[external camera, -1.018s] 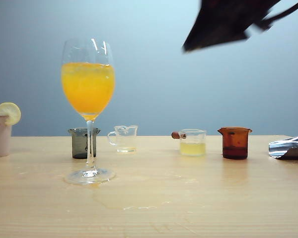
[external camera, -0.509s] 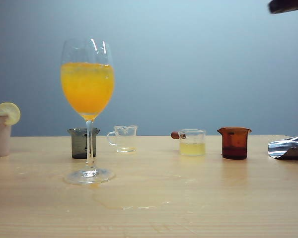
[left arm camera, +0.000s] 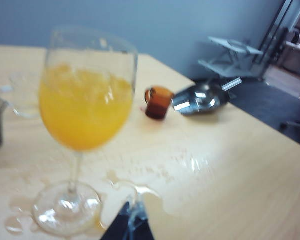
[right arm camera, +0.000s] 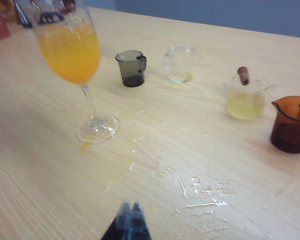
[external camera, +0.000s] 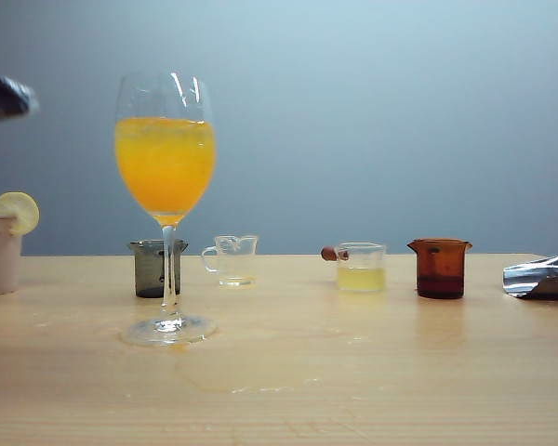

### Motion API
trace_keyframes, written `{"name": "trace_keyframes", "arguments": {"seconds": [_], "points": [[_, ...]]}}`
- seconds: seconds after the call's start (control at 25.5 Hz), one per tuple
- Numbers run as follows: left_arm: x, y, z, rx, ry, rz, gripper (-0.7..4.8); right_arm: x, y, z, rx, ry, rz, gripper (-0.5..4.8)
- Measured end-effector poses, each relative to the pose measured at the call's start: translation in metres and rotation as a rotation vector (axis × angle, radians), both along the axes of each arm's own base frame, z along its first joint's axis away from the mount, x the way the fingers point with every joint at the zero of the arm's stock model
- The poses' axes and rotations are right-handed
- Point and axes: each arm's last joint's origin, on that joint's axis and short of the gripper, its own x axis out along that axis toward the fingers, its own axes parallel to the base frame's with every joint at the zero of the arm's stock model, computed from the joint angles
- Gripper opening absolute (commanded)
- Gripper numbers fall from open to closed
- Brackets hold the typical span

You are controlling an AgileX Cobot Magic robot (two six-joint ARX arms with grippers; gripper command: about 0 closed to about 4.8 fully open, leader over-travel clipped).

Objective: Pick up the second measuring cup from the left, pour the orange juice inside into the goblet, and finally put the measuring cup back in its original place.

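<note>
The goblet [external camera: 165, 204] stands upright on the surface [external camera: 353, 372], its bowl filled to above the middle with orange juice [external camera: 165, 163]. Behind its stem, in a row along the far side: a smoky grey cup [external camera: 153, 268], then the second measuring cup [external camera: 232, 259], clear, upright and drained but for a faint film at the bottom, then a clear cup with pale yellow liquid [external camera: 360, 267], then an amber cup [external camera: 440, 268]. The second measuring cup stands apart from both neighbours, handle towards the grey cup.

Splashes of liquid [right arm camera: 200, 197] lie on the wood in front of the row and around the goblet's foot.

Left claw [left arm camera: 130, 225]: tips pressed together, holding nothing, raised above the surface level with the goblet's bowl. Right claw [right arm camera: 127, 222]: clenched, empty, raised above the surface in front of the cups. In the exterior view only dark slivers of the arms show at the left and right edges.
</note>
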Motion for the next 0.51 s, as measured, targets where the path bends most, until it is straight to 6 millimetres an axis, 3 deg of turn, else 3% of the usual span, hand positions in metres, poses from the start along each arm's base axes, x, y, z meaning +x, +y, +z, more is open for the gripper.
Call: {"name": "trace_keyframes", "arguments": {"seconds": [0.12,0.23,0.51], "points": [[0.001,-0.001,-0.009,0.015,0.017,-0.008,-0.05,0.001,0.0,0.0,0.025,-0.007,-0.01,-0.01],[0.003,-0.003,-0.021,0.041,0.048,-0.008,-0.05,0.004,0.002,-0.015,-0.001,0.038,-0.032,-0.01],[0.002,-0.003,-0.024,0.063,0.073,-0.024,-0.04,0.005,0.003,-0.026,-0.015,0.057,-0.04,-0.01]]}}
